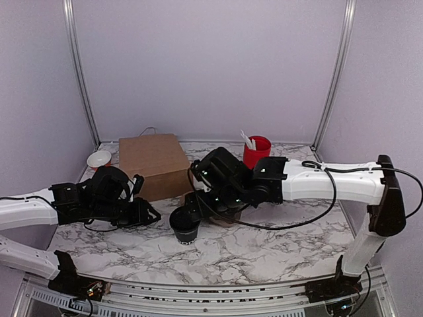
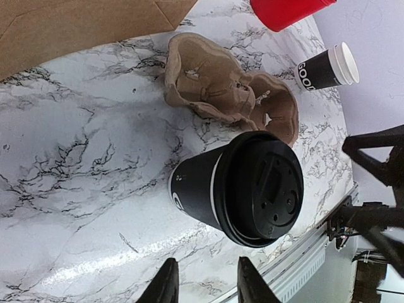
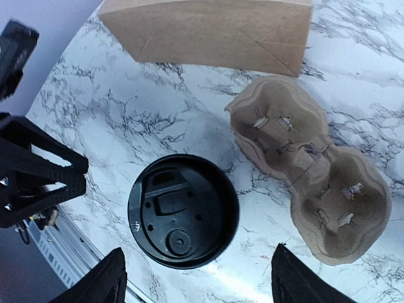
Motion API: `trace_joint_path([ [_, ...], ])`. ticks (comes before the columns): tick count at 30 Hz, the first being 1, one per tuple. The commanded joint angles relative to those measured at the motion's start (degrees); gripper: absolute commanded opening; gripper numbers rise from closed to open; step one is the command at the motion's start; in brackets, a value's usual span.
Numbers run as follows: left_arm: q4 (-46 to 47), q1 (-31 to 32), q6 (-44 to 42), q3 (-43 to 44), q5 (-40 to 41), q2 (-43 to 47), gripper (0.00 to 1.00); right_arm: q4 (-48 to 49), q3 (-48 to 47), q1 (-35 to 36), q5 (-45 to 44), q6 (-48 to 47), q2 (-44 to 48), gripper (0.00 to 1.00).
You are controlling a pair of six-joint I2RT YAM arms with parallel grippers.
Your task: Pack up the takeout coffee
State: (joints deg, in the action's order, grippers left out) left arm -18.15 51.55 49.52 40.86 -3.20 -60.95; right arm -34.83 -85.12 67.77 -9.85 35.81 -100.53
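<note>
The takeout coffee (image 1: 185,226) is a small black cup with a round black lid, standing upright on the marble table near the front middle. My right gripper (image 3: 199,284) hovers directly above the lid (image 3: 183,211), open wide, fingers apart from it on either side. To the cup's left, my left gripper (image 2: 208,285) is partly open with nothing between its fingers, and the coffee (image 2: 240,189) sits a short way ahead of it. In the top view the left gripper (image 1: 154,214) is just left of the cup and the right gripper (image 1: 193,210) is over it.
A brown paper bag (image 1: 152,165) lies on its side behind the cup. A moulded cardboard cup carrier (image 3: 309,164) rests right of the coffee. A red cup (image 1: 256,152) with white utensils stands at the back, a stack of lidless black cups (image 2: 325,68) nearby, a white bowl (image 1: 99,158) at back left.
</note>
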Motion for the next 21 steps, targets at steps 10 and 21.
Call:
trace_joint_path([
  [10, 6.8, -0.3, 2.9, -1.0, -2.8, -4.5, 0.33, 25.3, 21.8, -11.2, 22.1, 3.5, 11.0, 0.48],
  [21, 8.5, -0.3, 3.4, -0.7, -2.6, -7.0, 0.32, 29.6, 24.1, -11.4, 23.0, 6.2, 7.5, 0.34],
])
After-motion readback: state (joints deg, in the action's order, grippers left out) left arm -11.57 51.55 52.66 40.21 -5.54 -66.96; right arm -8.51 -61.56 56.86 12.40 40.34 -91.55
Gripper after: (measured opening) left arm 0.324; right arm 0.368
